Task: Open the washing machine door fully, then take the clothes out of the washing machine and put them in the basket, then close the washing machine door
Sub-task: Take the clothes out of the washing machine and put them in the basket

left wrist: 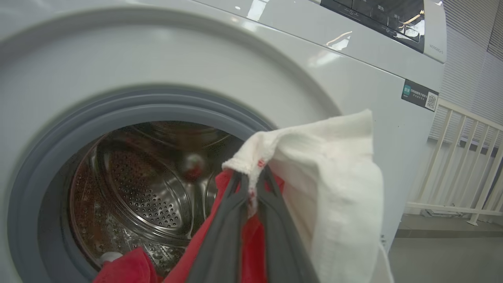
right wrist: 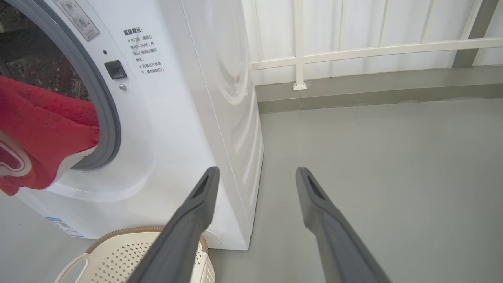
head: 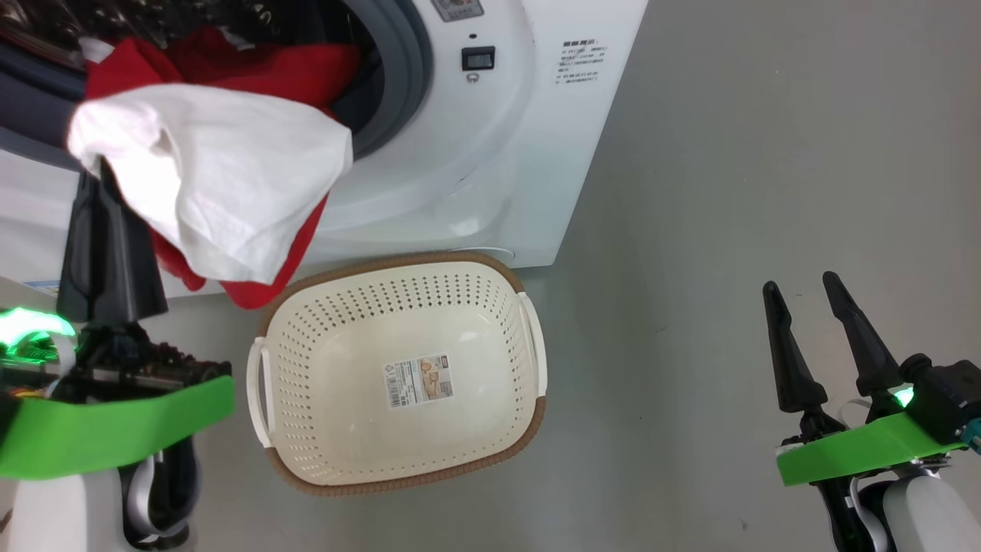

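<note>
The clothes (left wrist: pixel 334 165) are clamped in the left end effector (left wrist: pixel 251 177); the right end effector (head: pixel 801 287) is released. Trailing fabric should be drawn clear, then lowered into the basket (head: pixel 398 264) below-right of the grip.

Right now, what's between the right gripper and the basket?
Only bare grey floor lies between the right gripper and the basket, per the head view.

The head view looks steeply down — the basket (head: pixel 306 345) at centre, the washing machine (head: pixel 536 153) across the top. The left wrist view faces its drum (left wrist: pixel 141 188) closely; the right, low, its front corner — all share the clothes (head: pixel 222 169).
</note>
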Robot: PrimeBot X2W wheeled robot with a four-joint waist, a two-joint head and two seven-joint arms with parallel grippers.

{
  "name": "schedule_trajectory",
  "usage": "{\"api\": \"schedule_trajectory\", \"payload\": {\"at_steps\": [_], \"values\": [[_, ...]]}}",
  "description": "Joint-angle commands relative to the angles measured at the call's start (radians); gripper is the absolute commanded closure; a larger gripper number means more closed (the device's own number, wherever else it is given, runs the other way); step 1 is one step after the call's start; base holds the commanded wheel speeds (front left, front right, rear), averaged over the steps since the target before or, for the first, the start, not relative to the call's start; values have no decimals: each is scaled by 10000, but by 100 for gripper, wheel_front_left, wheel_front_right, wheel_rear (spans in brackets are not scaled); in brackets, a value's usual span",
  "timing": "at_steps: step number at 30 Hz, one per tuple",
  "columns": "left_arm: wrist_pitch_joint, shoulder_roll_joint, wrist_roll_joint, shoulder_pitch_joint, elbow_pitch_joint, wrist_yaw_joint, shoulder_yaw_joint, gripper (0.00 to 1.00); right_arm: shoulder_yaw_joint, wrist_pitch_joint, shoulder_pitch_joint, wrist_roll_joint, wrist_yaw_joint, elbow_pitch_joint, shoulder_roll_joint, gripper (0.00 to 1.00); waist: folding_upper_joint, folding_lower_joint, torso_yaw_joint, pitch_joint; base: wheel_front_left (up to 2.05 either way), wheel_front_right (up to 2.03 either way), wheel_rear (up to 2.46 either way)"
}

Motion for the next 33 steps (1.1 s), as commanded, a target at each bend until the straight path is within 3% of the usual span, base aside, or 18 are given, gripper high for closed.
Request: {"api": "schedule_trajectory", "payload": {"at_steps": [1,6,14,23,33], "values": [[-49,218,-6,176,-128,10,281,100,158,-65,187,-65,63,-252,-59,0,0,-1,-12,7,0,0,0],[-49,185,-71,382,593,10,242,100,194,-65,156,-51,63,-244,-37,0,0,-1,-41,67,0,0,0],[-49,84,-209,540,3006,10,-157,100,319,-65,-6,-30,63,-269,16,0,0,-1,-177,455,0,0,0],[-49,64,-111,-278,5351,10,-625,96,306,-65,-292,-36,63,-379,61,0,0,-1,-261,1311,0,0,0],[-49,53,-54,-1410,7465,10,-814,100,360,-65,-751,-89,63,-518,147,0,0,-1,-414,2325,0,0,0]]}}
